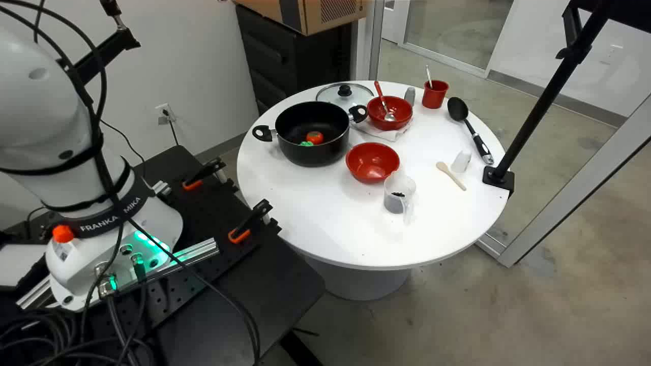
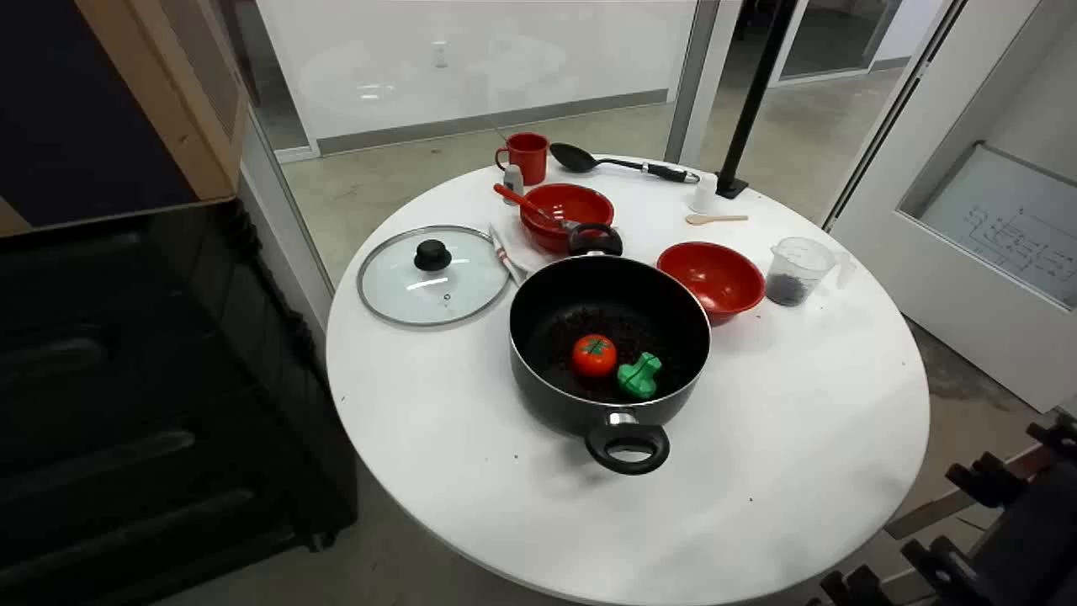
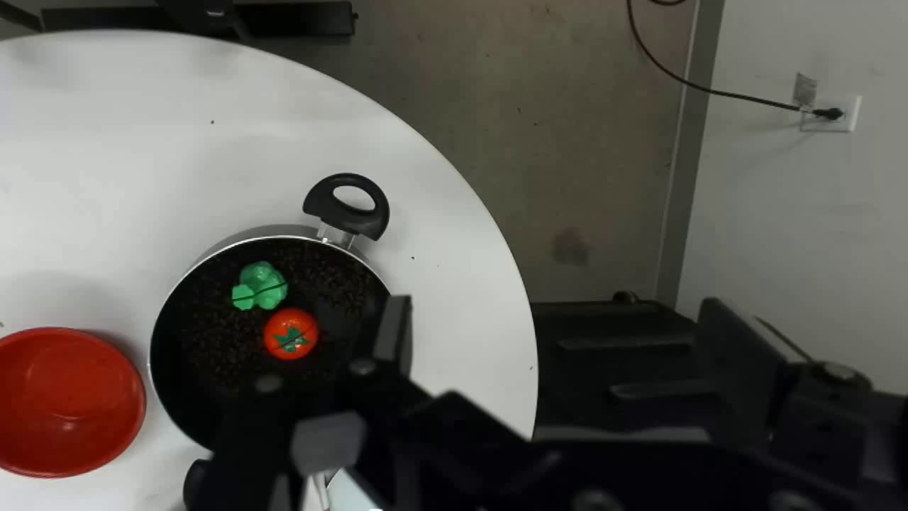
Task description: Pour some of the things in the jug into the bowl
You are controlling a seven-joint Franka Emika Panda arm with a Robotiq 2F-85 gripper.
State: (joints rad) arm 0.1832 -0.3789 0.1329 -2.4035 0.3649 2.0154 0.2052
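Observation:
The jug (image 1: 400, 182), a whitish translucent vessel with a handle, stands upright on the white table with dark small things in its bottom. It also shows in an exterior view (image 2: 803, 259) and is out of the wrist view. Beside it stands an empty red bowl (image 1: 373, 161), seen also in an exterior view (image 2: 711, 278) and in the wrist view (image 3: 67, 404). A further red bowl (image 1: 381, 122) holds a red-handled spoon. My gripper (image 3: 557, 330) is open with nothing between its fingers, high above the table's edge near the pot. It is out of both exterior views.
A black pot (image 2: 555, 412) holds a toy tomato (image 2: 594, 355), a green toy vegetable (image 2: 639, 375) and dark bits. Around lie a glass lid (image 2: 395, 290), a red mug (image 2: 528, 158), a black ladle (image 2: 572, 157), a wooden spoon (image 2: 715, 219) and a small white object (image 1: 461, 161). A black post (image 1: 549, 91) stands at the edge.

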